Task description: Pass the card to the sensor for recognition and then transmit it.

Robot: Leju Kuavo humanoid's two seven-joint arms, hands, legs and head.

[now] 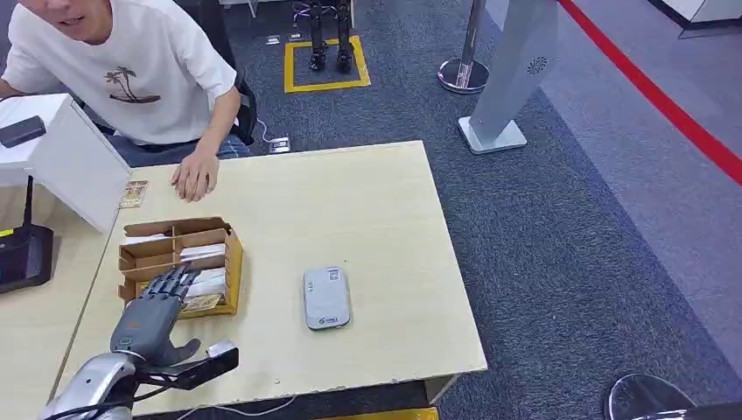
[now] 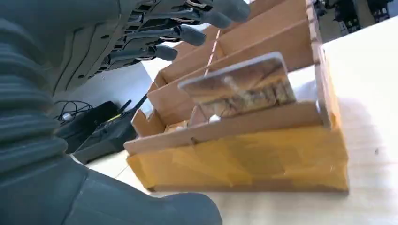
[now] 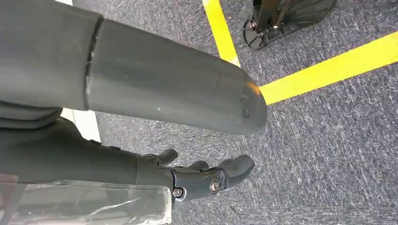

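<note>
A brown patterned card (image 2: pixel 239 86) stands tilted in the nearest compartment of a cardboard organiser box (image 1: pixel 229 262), seen as a small card (image 1: pixel 203 303) from the head. My left hand (image 1: pixel 157 311) hovers at the box's near left corner with its fingers (image 2: pixel 187 33) spread above the compartments and holding nothing; the thumb (image 2: pixel 141 206) lies low beside the box front. The grey card sensor (image 1: pixel 326 297) lies flat on the table to the right of the box. My right hand (image 3: pixel 206 177) hangs over the carpet, fingers loosely bent and empty.
A person in a white T-shirt sits across the wooden table (image 1: pixel 367 210), one hand (image 1: pixel 194 175) resting on it. Another card (image 1: pixel 133 194) lies near that hand. A white box (image 1: pixel 70 157) and a black device (image 1: pixel 22 254) stand at the left.
</note>
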